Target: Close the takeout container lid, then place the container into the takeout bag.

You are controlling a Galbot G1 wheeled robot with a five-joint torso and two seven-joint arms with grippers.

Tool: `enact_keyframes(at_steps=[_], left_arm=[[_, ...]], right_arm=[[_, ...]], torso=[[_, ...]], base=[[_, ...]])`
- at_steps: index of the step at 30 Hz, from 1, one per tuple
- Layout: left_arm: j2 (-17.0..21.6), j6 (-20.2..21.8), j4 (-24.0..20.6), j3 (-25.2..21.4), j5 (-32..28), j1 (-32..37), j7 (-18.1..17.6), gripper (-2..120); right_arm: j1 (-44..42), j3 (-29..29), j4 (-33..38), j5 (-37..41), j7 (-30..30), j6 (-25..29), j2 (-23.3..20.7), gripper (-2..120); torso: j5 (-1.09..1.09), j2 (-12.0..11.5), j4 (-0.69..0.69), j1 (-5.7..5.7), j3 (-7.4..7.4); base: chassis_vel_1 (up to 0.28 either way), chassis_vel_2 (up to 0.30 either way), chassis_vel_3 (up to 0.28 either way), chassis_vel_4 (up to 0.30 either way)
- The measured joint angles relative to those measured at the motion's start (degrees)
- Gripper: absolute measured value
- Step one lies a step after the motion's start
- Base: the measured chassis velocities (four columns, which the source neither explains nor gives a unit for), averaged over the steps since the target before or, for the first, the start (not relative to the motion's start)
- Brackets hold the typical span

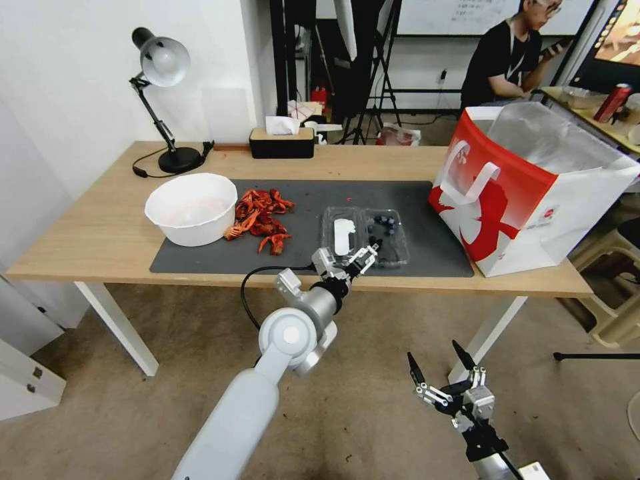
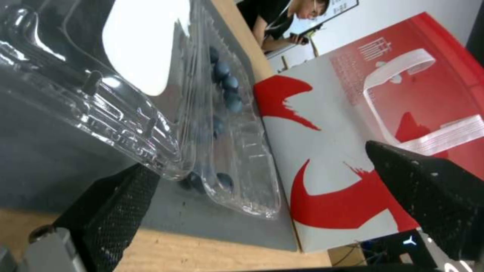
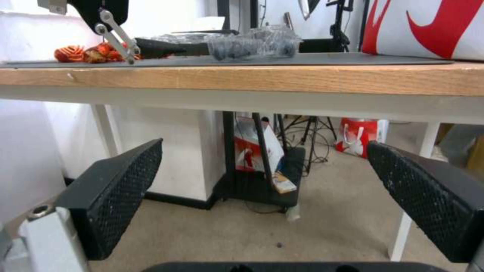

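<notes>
**Takeout bag** (image 1: 527,193), one. Right of the head frame, upright on the table's (image 1: 80,247) right end, mouth open, silvery lining showing, white handle lying flat on the red face. Likely light, with soft paper walls that give under a push; nothing needs gripping here, only a clear drop through the mouth.

**Grey mat** (image 1: 200,257), one, centre of frame, under the items below.

**White bowl** (image 1: 192,208), one, left of centre. Not part of the task.

**Takeout container** (image 1: 388,235), one, centre of frame on the mat, well apart from the bag. It lies open; dark blueberries sit in the right half. Probably light, thin and springy, slippery, easily crushed; contents can roll out if tipped. Best held across the outer rims once shut.

**Lid** (image 1: 343,235), one, the left half with a white label, folded flat on the mat. Best lifted at its free edge.

**Left gripper** (image 1: 363,257), one, at the container's near edge, jaws apart; in the left wrist view one finger (image 2: 113,211) sits just beside the clear rim.

**Right gripper** (image 1: 440,370), one, lower right of the head frame, below table height, jaws spread wide, empty.

**Red crayfish shells** (image 1: 261,217), a small heap beside the bowl; count unclear.
</notes>
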Motion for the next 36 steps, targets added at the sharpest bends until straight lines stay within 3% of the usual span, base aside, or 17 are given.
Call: enact_keyframes(at_steps=[23, 36], left_arm=[[2.1, -3.2, 0.2, 0.2, 5.2, 0.0, 9.8, 100], [2.8, -4.6, 2.4, 0.2, 6.0, -1.9, 14.5, 100]], right_arm=[[-0.5, 0.0, 0.2, -0.1, -0.2, 0.3, -0.2, 100], [-0.7, 0.1, 0.1, -0.1, -0.3, 0.6, -0.2, 100]], torso=[[0.00, 0.0, 0.00, 0.00, 0.00], [0.00, 0.0, 0.00, 0.00, 0.00]], base=[[0.000, 0.000, 0.000, 0.000], [0.000, 0.000, 0.000, 0.000]])
